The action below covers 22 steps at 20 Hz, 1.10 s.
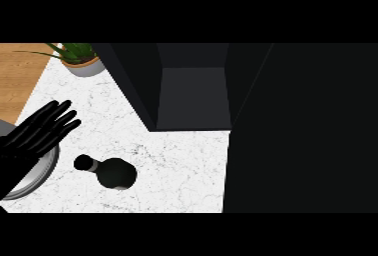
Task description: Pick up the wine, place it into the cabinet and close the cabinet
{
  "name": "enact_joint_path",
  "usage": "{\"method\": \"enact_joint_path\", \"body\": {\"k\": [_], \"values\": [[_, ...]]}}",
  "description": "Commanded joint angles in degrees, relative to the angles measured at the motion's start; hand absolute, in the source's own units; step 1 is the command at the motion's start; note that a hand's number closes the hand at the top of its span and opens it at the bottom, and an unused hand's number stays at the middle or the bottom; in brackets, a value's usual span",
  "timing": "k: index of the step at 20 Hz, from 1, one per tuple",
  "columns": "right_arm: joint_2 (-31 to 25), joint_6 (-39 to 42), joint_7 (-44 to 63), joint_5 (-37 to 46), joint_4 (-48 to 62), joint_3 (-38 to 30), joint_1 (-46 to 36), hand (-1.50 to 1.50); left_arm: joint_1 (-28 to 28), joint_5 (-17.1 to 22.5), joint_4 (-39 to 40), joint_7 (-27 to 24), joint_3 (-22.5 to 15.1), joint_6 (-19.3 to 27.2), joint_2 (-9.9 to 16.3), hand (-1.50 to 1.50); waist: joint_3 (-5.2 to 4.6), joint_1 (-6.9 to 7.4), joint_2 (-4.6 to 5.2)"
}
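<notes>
**Wine still on the desk, pick not started**

Wine bottle (109,171) stands on the white marble desk (170,165), seen from almost straight above: dark body, neck and cap pointing toward the left. Nothing is touching it.

Left hand (40,131) shows at the left edge, fingers straight and spread, holding nothing. It sits over a grey plate (33,177) at the desk's left edge, near the bottle but apart from it. Looks like it's resting, not reaching.

Right hand: not in view at all, so no call on its fingers.

Cabinet (193,90) is the dark box at the back, open, grey inner shelf visible. A big dark panel (303,130) fills the right side of the view; probably the swung-out door, can't confirm. Potted plant (80,59) in the far left corner, out of the way.

Step, as I judge it: first one, the grasp. Nothing placed, cabinet not closed.

Next move calls for a hand to come over the bottle and curl round its body, then lift it clear and carry it back into the opening. Neck points left, so the grip should take the wide body.
</notes>
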Motion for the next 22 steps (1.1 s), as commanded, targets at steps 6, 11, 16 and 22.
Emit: {"method": "enact_joint_path", "body": {"k": [6, 11, 16, 22], "values": [[-0.88, -1.04, 5.71, -1.45, -12.99, 1.68, 2.79, -1.5, -3.26, -12.45, 14.06, -10.36, -2.44, -6.43, -3.81, -1.5, 0.01, -0.43, 0.04], [-2.74, 0.2, 4.31, -4.68, -14.15, -1.97, 3.67, -1.5, -4.22, -15.97, 19.71, -14.88, 0.0, -7.22, -2.9, -1.5, 0.05, -0.52, 0.05], [-3.26, -0.79, 6.66, -3.57, -16.96, -0.23, 4.68, -1.5, -3.76, -21.03, 25.51, -21.66, 0.77, -8.47, -2.85, -1.5, 0.01, -0.71, -0.07], [-2.45, -2.6, 7.62, -1.36, -16.87, 2.09, 3.0, -1.5, -5.0, -28.58, 35.06, -31.03, -0.19, -9.2, -2.78, -1.5, -0.06, -0.93, -0.05]]}}
